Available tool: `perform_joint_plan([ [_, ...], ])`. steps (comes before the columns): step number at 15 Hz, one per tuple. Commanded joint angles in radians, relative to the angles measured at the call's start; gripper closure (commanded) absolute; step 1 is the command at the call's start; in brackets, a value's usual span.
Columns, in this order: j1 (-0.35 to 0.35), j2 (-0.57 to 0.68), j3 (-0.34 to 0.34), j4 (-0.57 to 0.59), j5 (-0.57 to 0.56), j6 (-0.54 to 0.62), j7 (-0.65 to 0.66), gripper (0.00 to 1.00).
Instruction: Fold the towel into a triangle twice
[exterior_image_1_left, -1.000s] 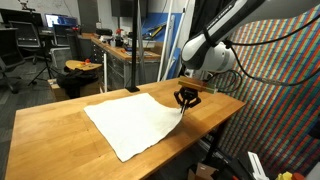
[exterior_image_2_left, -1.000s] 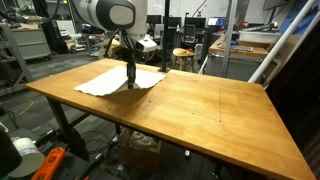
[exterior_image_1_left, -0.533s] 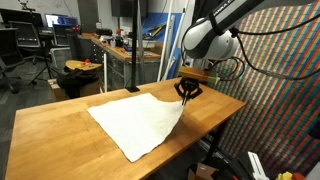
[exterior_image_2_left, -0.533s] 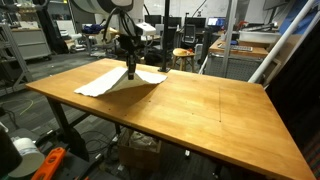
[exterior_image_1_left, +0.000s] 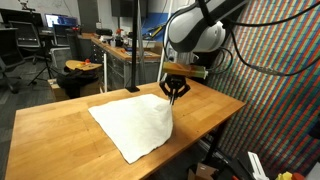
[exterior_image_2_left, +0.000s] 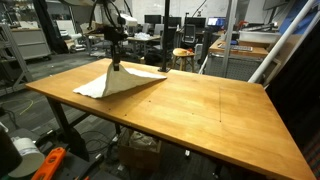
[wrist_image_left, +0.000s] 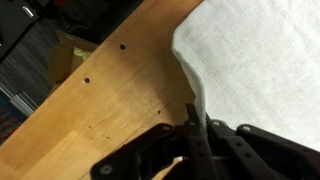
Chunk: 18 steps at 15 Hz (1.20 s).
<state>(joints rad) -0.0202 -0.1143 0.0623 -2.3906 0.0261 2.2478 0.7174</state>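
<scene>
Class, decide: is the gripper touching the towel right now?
Touching. In the wrist view the gripper is shut, pinching the edge of the towel; in an exterior view the towel hangs lifted from it.

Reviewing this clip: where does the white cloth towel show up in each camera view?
In an exterior view: the white cloth towel lies mid-frame on the wooden table, its right corner raised.
In an exterior view: the towel sits left of centre, peaked upward.
Wrist view: the towel fills the upper right.
Shared landmark: the black gripper pinching the raised corner, visible in all three.
</scene>
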Motion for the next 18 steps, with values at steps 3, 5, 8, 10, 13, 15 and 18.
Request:
perform_joint_plan([
  [3, 0.053, 0.051, 0.039, 0.111, 0.017, -0.041, 0.058, 0.99],
  [5, 0.064, 0.087, 0.044, 0.156, 0.014, -0.052, 0.086, 0.99],
  [8, 0.076, 0.152, 0.043, 0.239, -0.025, -0.101, 0.155, 0.99],
  [10, 0.085, 0.191, 0.037, 0.290, -0.035, -0.137, 0.187, 0.99],
  [13, 0.106, 0.238, 0.035, 0.362, -0.060, -0.186, 0.232, 0.99],
  [15, 0.128, 0.272, 0.036, 0.416, -0.087, -0.222, 0.271, 0.99],
  [18, 0.176, 0.327, 0.045, 0.502, -0.115, -0.263, 0.347, 0.99],
])
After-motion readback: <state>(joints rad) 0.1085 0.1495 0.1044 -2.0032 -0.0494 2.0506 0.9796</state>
